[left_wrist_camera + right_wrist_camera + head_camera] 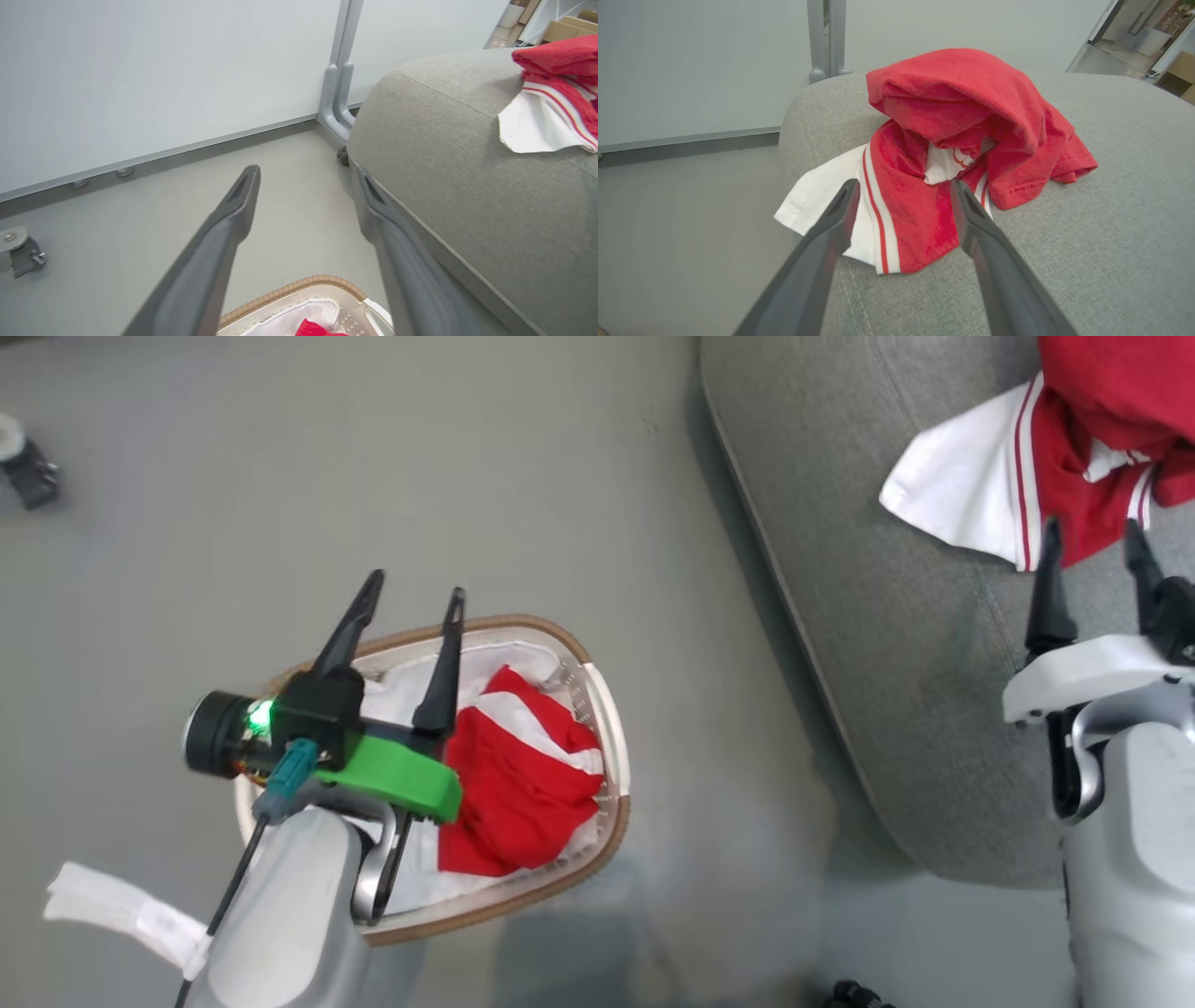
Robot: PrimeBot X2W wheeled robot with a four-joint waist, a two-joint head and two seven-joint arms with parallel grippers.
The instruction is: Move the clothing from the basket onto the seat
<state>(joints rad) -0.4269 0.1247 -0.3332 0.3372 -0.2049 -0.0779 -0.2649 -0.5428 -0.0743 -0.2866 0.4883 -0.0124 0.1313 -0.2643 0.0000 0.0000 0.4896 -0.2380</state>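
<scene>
Smooth grey floor. Pale partition wall along far edge, metal rail at base. Grey twin post upright at wall joint, feet on floor. Locking caster on floor, well apart from post. Small dark wheel near post foot. White liner sheet, crumpled. Cardboard boxes far off, blurred.
</scene>
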